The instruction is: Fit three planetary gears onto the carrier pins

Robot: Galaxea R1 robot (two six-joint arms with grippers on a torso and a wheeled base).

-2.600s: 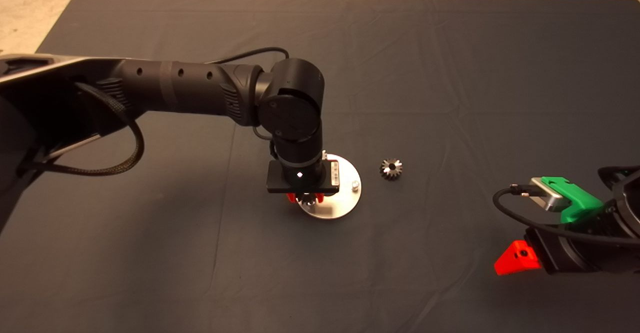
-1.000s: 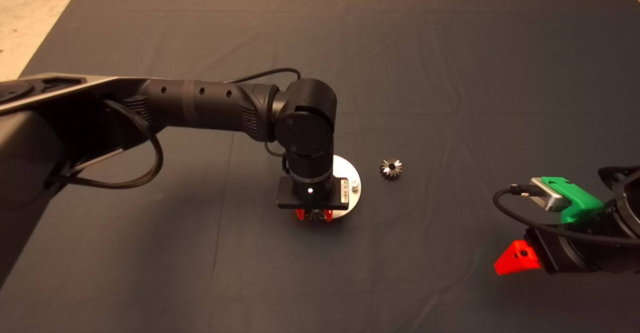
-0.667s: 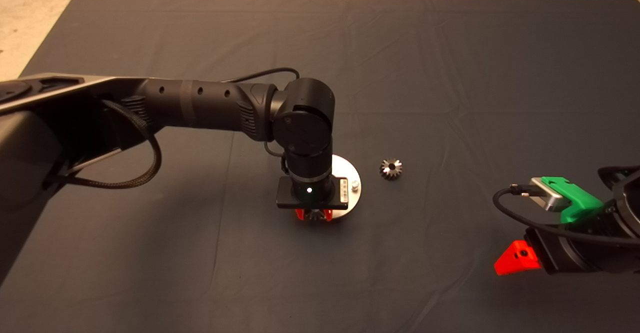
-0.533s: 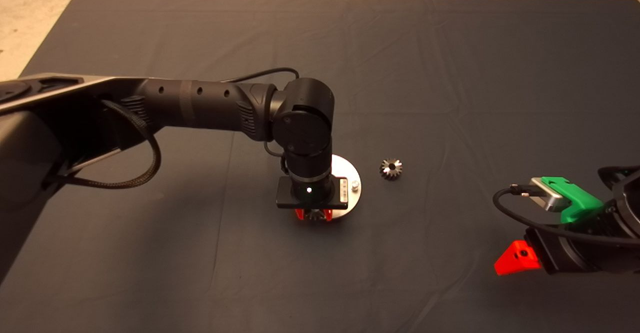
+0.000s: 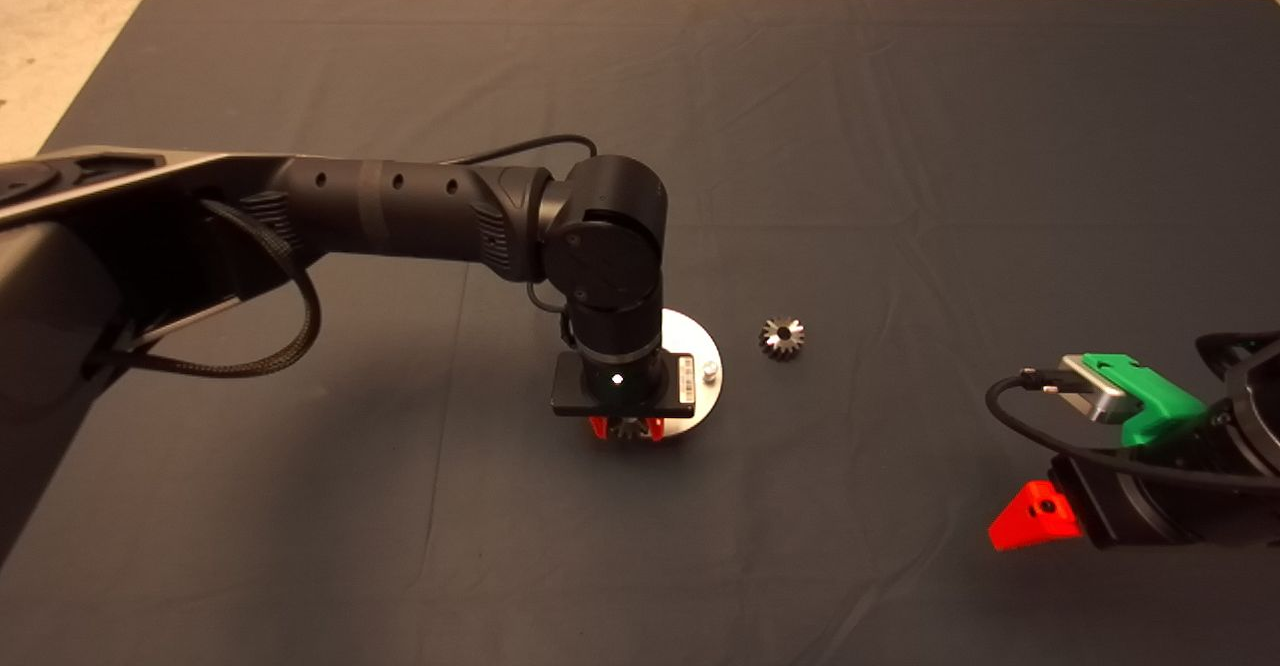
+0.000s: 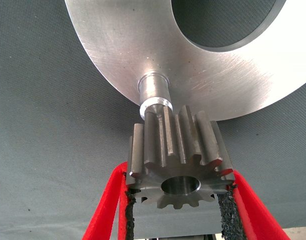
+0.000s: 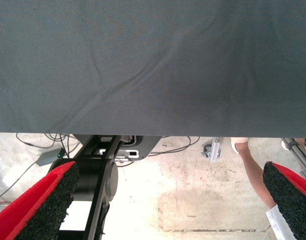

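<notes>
One gear sits clamped between the left gripper pads at lower centre of the wrist frame, bore axis aimed just beside a carrier pin (touching its tip, it seems). Beyond, the disc fills the upper frame. Far off at the head view's lower right, the right gripper waits spread wide.

Honestly there was nothing I could read anywhere. The only candidate was a small white sticker on the black camera block at the left arm's wrist, right above the disc, and whatever was printed on it was too tiny to make out. No brand, number or marking showed on the gear or the disc in the left wrist view, and the right wrist view had no lettering either.
</notes>
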